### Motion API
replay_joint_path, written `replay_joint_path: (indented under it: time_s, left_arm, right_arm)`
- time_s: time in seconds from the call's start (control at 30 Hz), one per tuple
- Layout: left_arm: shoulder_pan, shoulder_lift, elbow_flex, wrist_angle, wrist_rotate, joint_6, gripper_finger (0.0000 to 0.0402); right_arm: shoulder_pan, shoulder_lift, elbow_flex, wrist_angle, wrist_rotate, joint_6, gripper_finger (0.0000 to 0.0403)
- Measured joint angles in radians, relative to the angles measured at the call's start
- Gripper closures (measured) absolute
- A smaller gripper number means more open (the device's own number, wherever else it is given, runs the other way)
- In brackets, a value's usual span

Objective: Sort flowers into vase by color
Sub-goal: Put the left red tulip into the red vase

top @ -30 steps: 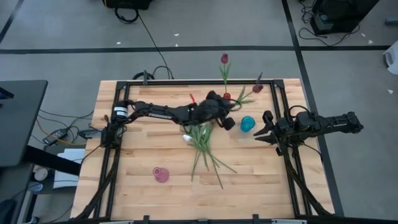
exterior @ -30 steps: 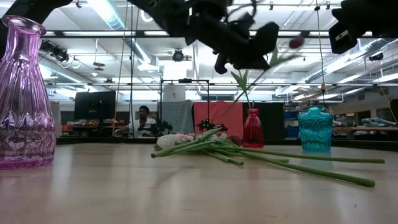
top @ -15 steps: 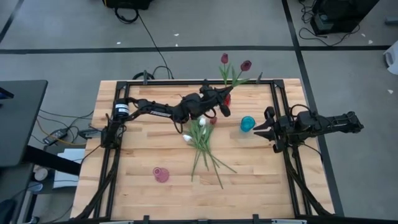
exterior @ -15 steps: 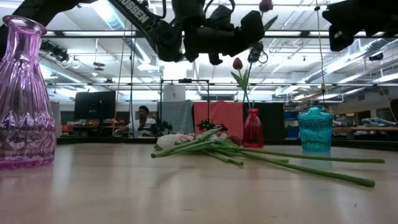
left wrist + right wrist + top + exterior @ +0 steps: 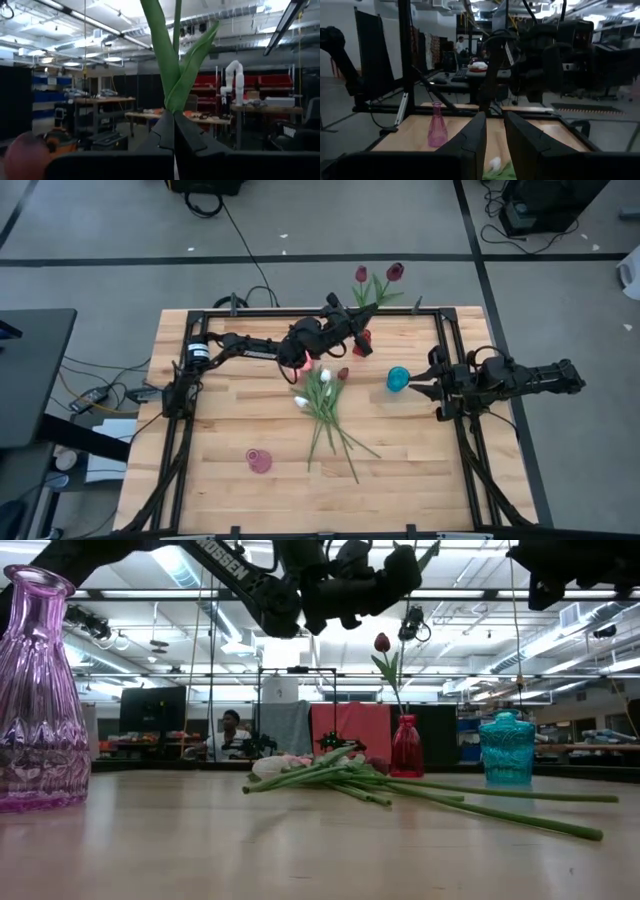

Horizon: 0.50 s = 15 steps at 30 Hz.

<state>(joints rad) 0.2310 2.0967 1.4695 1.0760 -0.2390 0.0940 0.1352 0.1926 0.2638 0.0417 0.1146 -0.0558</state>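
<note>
My left gripper (image 5: 350,323) is high over the table's far edge, beside the red vase (image 5: 363,337), and is shut on a dark red tulip (image 5: 395,272). That vase (image 5: 406,747) holds one dark red tulip (image 5: 382,642), standing on its stem. The other tulips (image 5: 325,410) lie in a pile at the table's middle (image 5: 400,785). My right gripper (image 5: 425,383) hovers open at the right edge, next to the teal vase (image 5: 398,378). In the low view the held tulip's head is out of frame. My left gripper pinches the tulip's green stem between its two shut fingers, just below where the leaves branch (image 5: 174,107). The fingers reach out about level toward the far edge. The tulip is lifted clear and stands upright above the fingertips; its lower stem is hidden behind the fingers.
A pink vase (image 5: 259,460) stands near the table's near edge, left of the middle (image 5: 35,690). The teal vase (image 5: 507,748) stands right of the red one. A black frame (image 5: 300,313) runs along the table's edges. A person sits far behind the table (image 5: 231,730).
My left gripper has risen and moved toward the far edge, from beside the teal vase to beside the red vase, carrying the dark red tulip. The tulip has swung from leaning toward the right to standing nearly upright next to the tulip in the red vase.
</note>
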Motion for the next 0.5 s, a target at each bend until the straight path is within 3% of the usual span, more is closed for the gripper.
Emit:
replay_joint_path:
  time_s: [0.17, 0.5]
  left_arm:
    - [0.0, 0.099, 0.097, -0.009, 0.022, 0.027, 0.0401]
    - [0.022, 0.113, 0.114, -0.018, 0.028, 0.053, 0.0401]
  right_arm:
    - [0.0, 0.011, 0.0, 0.04, 0.001, -0.033, 0.0318]
    - [0.0, 0.012, 0.0, 0.048, 0.004, -0.051, 0.0318]
